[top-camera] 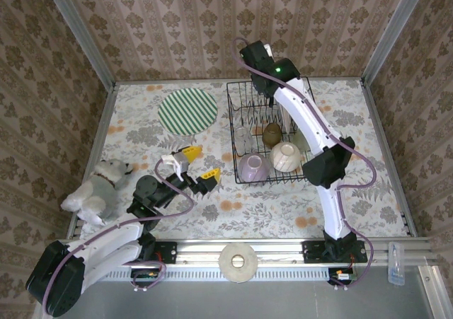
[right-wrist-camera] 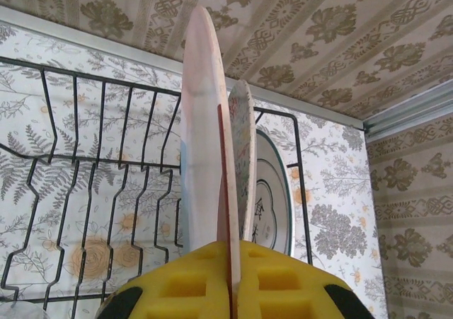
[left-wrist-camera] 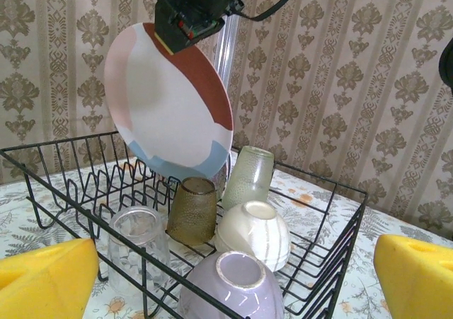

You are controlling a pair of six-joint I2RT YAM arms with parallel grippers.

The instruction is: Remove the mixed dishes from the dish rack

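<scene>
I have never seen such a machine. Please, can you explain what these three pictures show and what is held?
Two robot arms stand at the edge of a table. One picture looks down from above; the other two come from cameras on the wrists. The right gripper is shut on a pink-and-red plate, upright over the black dish rack, which holds bowls and cups. The left gripper is open and holds nothing. A green-striped plate and a plush dog are on the table.

Plush dog (top-camera: 95, 188), pale ring disc (top-camera: 227, 263)
</scene>
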